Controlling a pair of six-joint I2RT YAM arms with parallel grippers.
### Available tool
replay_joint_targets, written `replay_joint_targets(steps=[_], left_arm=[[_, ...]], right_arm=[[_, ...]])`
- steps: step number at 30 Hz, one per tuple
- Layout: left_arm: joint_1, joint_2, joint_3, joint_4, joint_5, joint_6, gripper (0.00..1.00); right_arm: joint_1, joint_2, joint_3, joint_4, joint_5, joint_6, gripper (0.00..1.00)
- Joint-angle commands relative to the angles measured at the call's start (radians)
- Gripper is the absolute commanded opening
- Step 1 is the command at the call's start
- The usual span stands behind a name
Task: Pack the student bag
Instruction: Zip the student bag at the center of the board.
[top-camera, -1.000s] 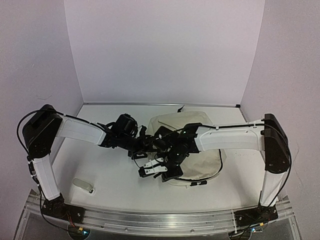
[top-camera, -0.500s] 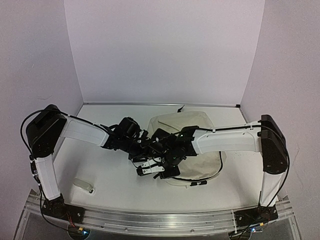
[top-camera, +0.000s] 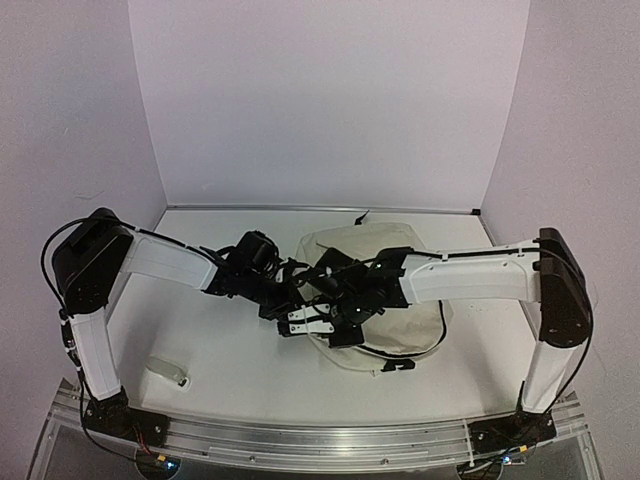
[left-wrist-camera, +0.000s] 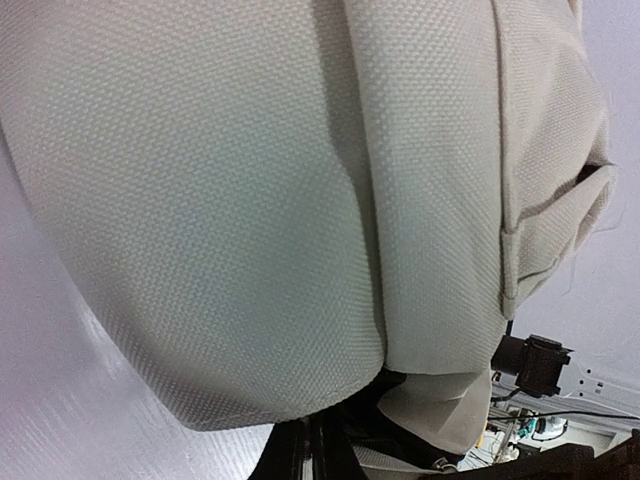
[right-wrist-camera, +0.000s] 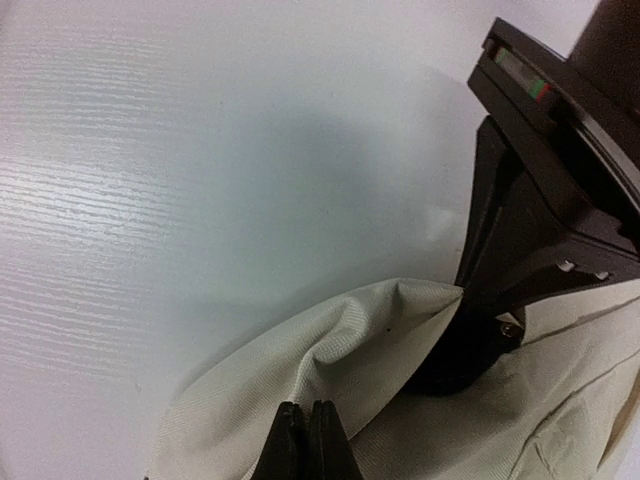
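The cream student bag (top-camera: 400, 300) lies right of the table's middle, and its left edge is bunched up between both arms. My left gripper (top-camera: 292, 318) is shut at that edge. In the left wrist view the bag's weave (left-wrist-camera: 230, 200) fills much of the frame and its hem lies over the closed black fingertips (left-wrist-camera: 310, 452). My right gripper (top-camera: 335, 328) is shut right beside it. In the right wrist view a crease of the bag's fabric (right-wrist-camera: 330, 350) runs into its closed tips (right-wrist-camera: 308, 435), and a corner of the fabric is pulled to a point at the left gripper's black body (right-wrist-camera: 520, 250).
A small whitish object (top-camera: 167, 372) lies on the white table (top-camera: 200, 340) near the left arm's base. A black buckle (top-camera: 397, 366) and a black cord (top-camera: 441, 325) hang off the bag's near right side. Pale walls close in the back and both sides.
Both grippers have gone from open to shut at the bag's left edge. The edge now looks gathered and drawn a little to the left.
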Motion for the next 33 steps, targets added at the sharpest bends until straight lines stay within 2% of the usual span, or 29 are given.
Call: replay_joint_targets(steps=[1,12,13,15,17,20,24,27,28,30,31,33], left_arm=[[0.06,-0.002,-0.016,0.029,-0.108,-0.016,0.0],[0.113,0.009,-0.036,0.037,-0.104,-0.002,0.0],[0.113,0.012,-0.035,0.04,-0.099,0.0,0.0],[0.112,0.017,-0.036,0.05,-0.092,-0.001,0.0],[0.112,0.018,-0.039,0.066,-0.081,-0.003,0.0],[0.111,0.019,-0.04,0.083,-0.065,-0.008,0.0],[0.111,0.007,-0.041,0.079,-0.062,-0.005,0.0],[0.111,-0.006,-0.045,0.069,-0.067,-0.002,0.0],[0.111,-0.01,-0.049,0.071,-0.067,-0.002,0.0],[0.111,-0.011,-0.052,0.071,-0.066,-0.001,0.0],[0.111,-0.012,-0.053,0.075,-0.062,-0.002,0.0],[0.111,-0.01,-0.056,0.085,-0.055,-0.004,0.0]], right_arm=[[0.013,-0.093,-0.072,-0.105,-0.063,0.07,0.0],[0.002,-0.182,-0.135,-0.141,-0.257,0.233,0.0],[-0.009,-0.181,-0.129,-0.14,-0.29,0.245,0.02],[-0.028,-0.168,-0.103,-0.14,-0.343,0.268,0.1],[-0.038,-0.15,-0.074,-0.137,-0.374,0.272,0.13],[-0.042,-0.101,-0.027,-0.132,-0.393,0.272,0.12],[-0.043,-0.041,0.018,-0.128,-0.38,0.266,0.01],[-0.043,-0.035,0.028,-0.125,-0.363,0.265,0.0],[-0.043,-0.037,0.031,-0.123,-0.351,0.263,0.02],[-0.043,-0.054,0.029,-0.105,-0.329,0.253,0.15],[-0.043,-0.062,0.025,-0.083,-0.326,0.245,0.32],[-0.043,-0.07,0.026,-0.045,-0.312,0.233,0.53]])
